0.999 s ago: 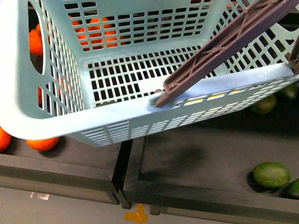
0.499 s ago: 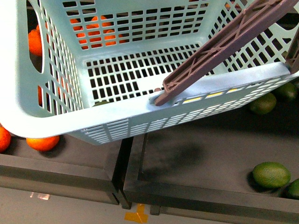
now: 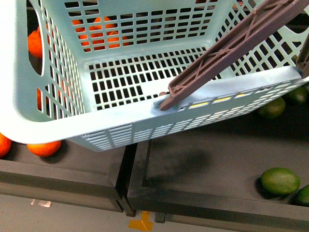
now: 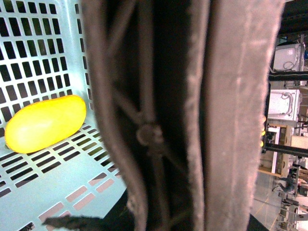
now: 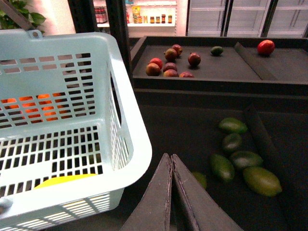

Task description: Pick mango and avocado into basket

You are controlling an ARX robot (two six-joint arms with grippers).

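The light teal basket (image 3: 111, 126) hangs tilted above the black trays and fills most of the front view. Its brown handle (image 4: 231, 120) fills the left wrist view, and my left gripper is shut on it with its fingers hidden. The yellow mango (image 4: 45, 122) lies inside the basket on the slotted plastic and shows through the slots as a yellow patch (image 5: 62, 181). Several green avocados (image 5: 262, 180) lie in the dark tray. My right gripper (image 5: 171, 155) is shut and empty, beside the basket's corner and a little short of the nearest avocado (image 5: 221, 166).
Oranges (image 3: 43, 147) lie in the left tray under and behind the basket. Two more green fruits (image 3: 280, 180) rest in the right tray (image 3: 193, 169). An upper shelf holds reddish fruits (image 5: 169, 62). A raised divider (image 3: 130, 169) separates the trays.
The basket has swayed only very slightly in the front view. Nothing else has moved.
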